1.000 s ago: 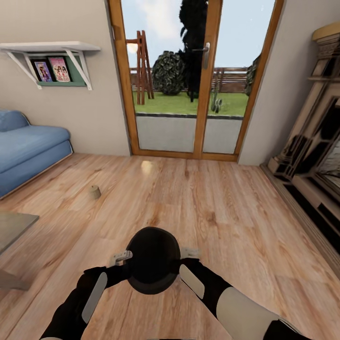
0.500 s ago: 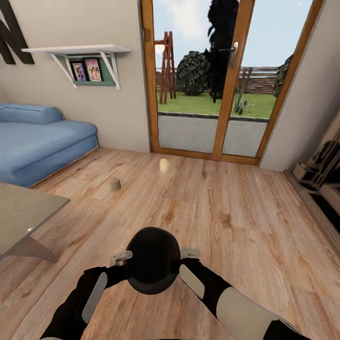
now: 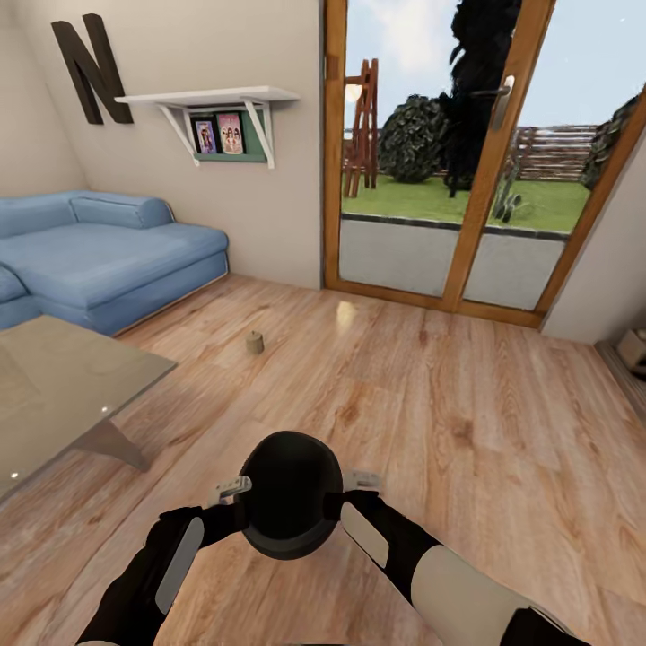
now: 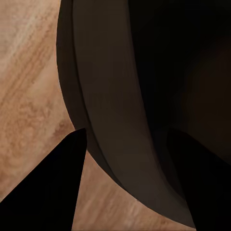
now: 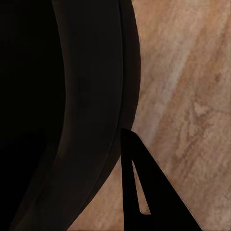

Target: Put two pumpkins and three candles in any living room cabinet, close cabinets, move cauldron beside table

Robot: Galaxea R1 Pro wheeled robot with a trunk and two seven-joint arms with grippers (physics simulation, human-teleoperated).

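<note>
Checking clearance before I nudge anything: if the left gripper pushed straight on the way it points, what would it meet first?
The cauldron: its black wall sits right between the left gripper fingers, rim straddled. Beyond it only wood floor shows, though depth past the pot is unclear.

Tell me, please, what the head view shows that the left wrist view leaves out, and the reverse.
Head view alone: both arms carrying the cauldron between the left gripper and right gripper, the table at the robot's left, a candle on the floor, the blue sofa and the glass doors. Left wrist view alone: the cauldron's rim and curved wall close up, one dark finger outside the wall and another inside the mouth. Shared: the black cauldron and the wood floor.
</note>
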